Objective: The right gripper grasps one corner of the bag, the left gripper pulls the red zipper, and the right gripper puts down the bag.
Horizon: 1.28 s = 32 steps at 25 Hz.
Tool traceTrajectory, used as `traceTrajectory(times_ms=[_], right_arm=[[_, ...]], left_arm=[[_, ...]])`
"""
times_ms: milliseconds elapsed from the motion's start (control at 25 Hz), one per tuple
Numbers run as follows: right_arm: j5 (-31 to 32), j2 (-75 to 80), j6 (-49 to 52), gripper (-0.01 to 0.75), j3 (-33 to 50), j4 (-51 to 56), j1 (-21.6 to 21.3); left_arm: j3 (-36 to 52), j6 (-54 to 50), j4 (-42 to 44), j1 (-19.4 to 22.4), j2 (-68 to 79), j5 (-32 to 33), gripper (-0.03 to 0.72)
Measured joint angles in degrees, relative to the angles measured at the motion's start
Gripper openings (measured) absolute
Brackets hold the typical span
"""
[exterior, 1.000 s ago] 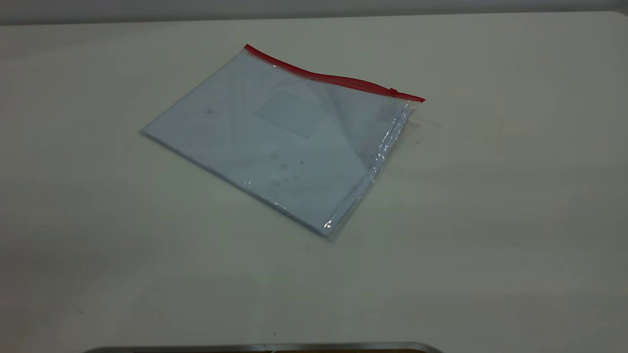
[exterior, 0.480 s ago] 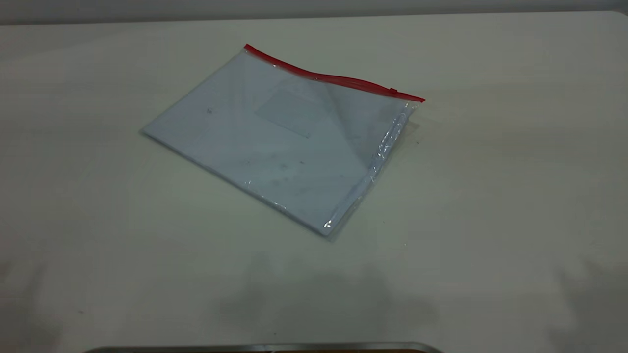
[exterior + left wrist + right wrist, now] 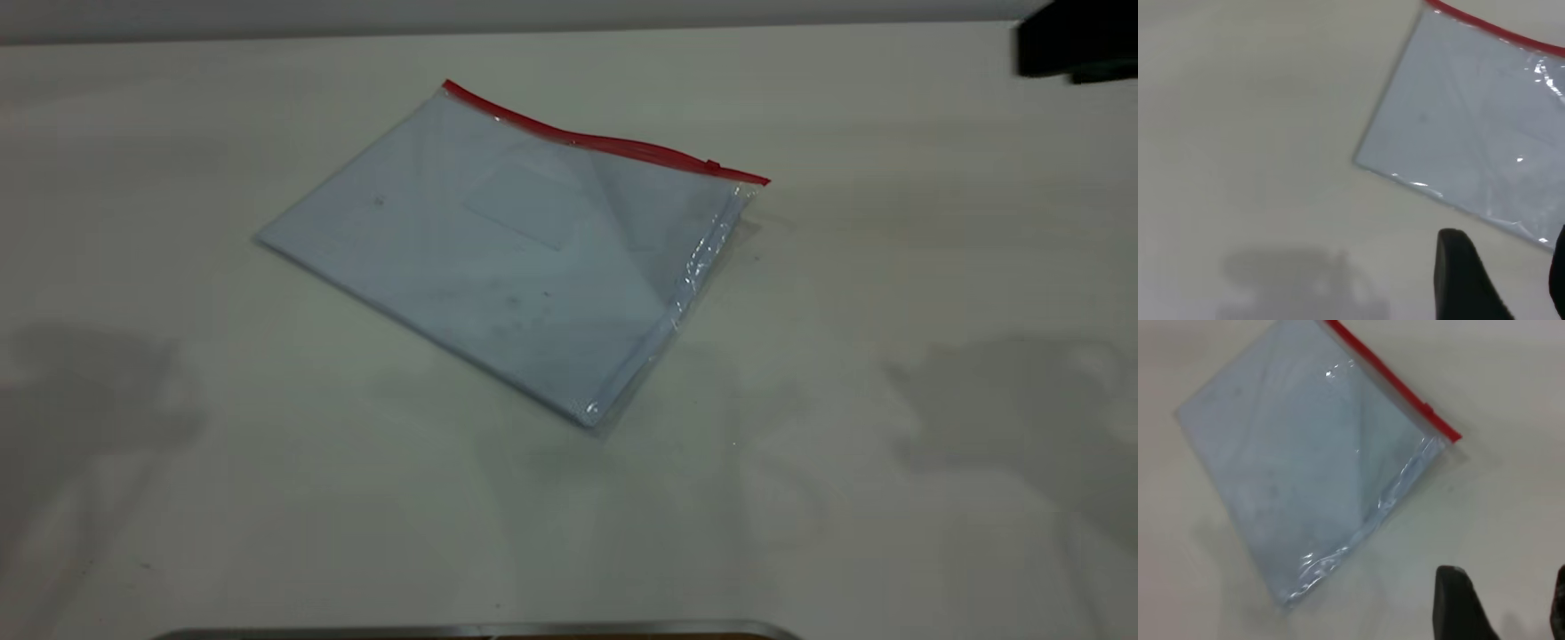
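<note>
Pale counter (image 3: 889, 267) carries the bag (image 3: 498, 258) lying flat near its middle, the red zipper (image 3: 605, 142) along its far edge. Both the left end effector (image 3: 1501, 280) and right end effector (image 3: 1501, 603) hover spread, apart from it.

The clear bag (image 3: 516, 258) lies flat on the table (red zipper (image 3: 605, 142) along its far edge).

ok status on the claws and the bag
Right claw open, short of the bag. Left claw open, also clear of it. Red zipper untouched. Nothing in the way.
</note>
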Motion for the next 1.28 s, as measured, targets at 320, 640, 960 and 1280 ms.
traceTrajectory(times_ms=[320,640,960,1280], right_arm=[[4.3,28.2,-2.8,0.414,-16.5,4.8,5.2],[12.9,48.2,-0.4,0.414,-32.7,5.1,4.4],[14.5,55.0,-0.2,0.414,-41.8,5.2,4.7],[14.6,56.1,1.4,0.414,-45.6,5.1,5.4]], left_arm=[[-2.5,16.1,-13.7,-5.9,10.5,-3.3,0.387],[-3.3,18.9,-17.6,-7.1,13.5,-3.7,0.387],[-3.3,19.6,-17.8,-7.1,13.5,-4.1,0.387],[-3.3,20.0,-18.0,-7.1,13.5,-4.9,0.387]])
